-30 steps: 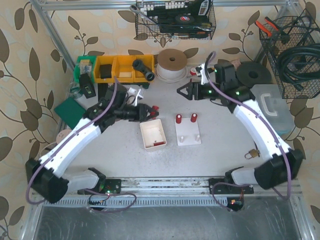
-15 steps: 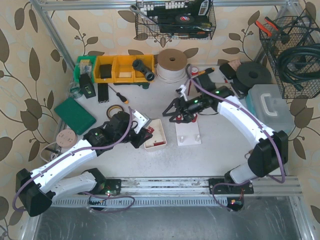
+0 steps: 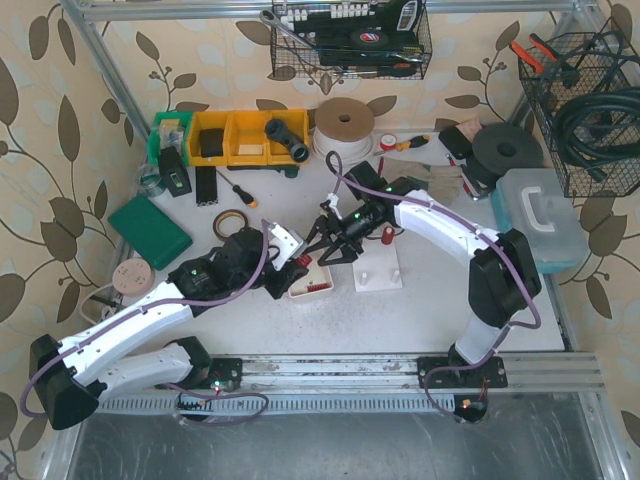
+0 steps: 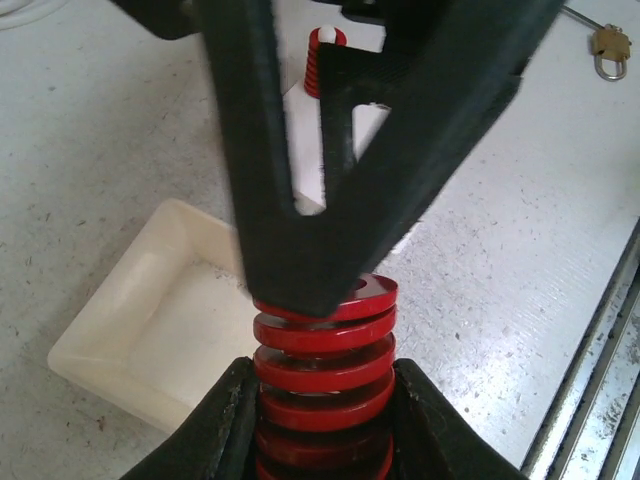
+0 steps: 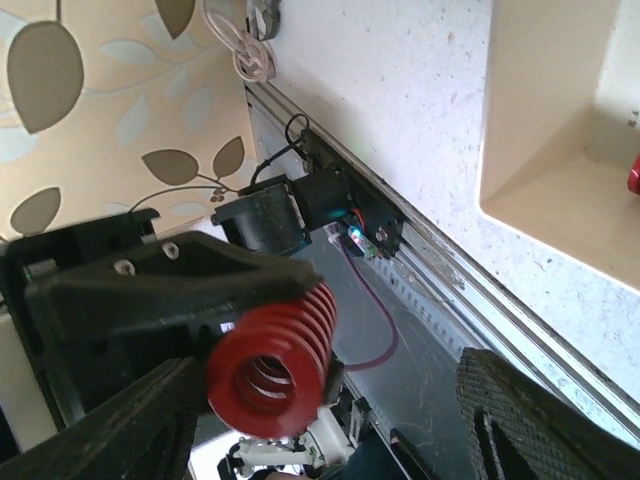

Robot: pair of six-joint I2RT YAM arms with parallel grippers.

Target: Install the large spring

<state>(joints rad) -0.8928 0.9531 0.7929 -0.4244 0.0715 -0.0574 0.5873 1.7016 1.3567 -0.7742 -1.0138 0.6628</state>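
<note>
The left gripper (image 3: 288,264) is clamped on one end of the spring (image 4: 322,345), holding it up over the tray (image 3: 322,283), just left of the plate (image 3: 377,272), likely so the right gripper (image 3: 318,250), jaws wide and empty around the free end, can take it. No writing is legible
</note>
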